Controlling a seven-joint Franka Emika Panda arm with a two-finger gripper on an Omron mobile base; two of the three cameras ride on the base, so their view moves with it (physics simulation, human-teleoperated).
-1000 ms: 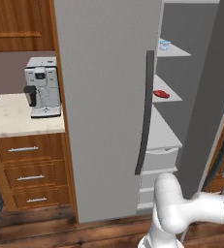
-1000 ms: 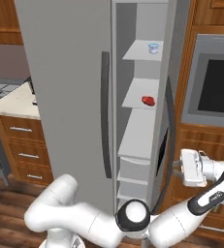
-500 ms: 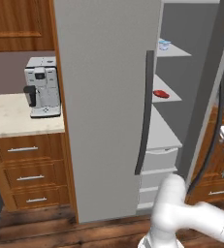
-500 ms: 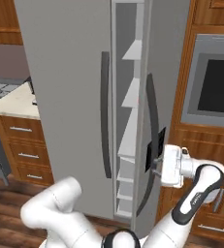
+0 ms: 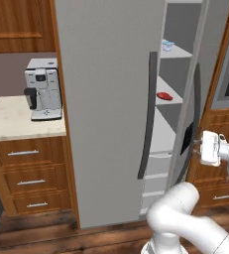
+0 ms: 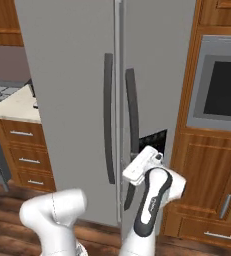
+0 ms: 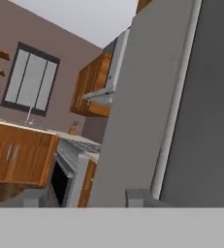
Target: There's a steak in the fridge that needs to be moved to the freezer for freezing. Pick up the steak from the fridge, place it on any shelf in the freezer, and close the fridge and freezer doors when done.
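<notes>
Freezer door (image 5: 193, 119) still partly open, steak (image 5: 164, 95) shelved. Claw (image 5: 198, 146) at door face, spread unreadable; push flat until it seats.

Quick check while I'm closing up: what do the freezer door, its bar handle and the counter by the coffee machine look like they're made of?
Freezer door: flat matte light grey, no gloss or grain, probably painted or brushed metal. Bar handle: darker grey with a soft sheen along its curve, metal or hard plastic; cannot tell which. Counter: pale cream with faint mottling, stone-like, over wooden drawers with visible reddish-brown grain.
</notes>
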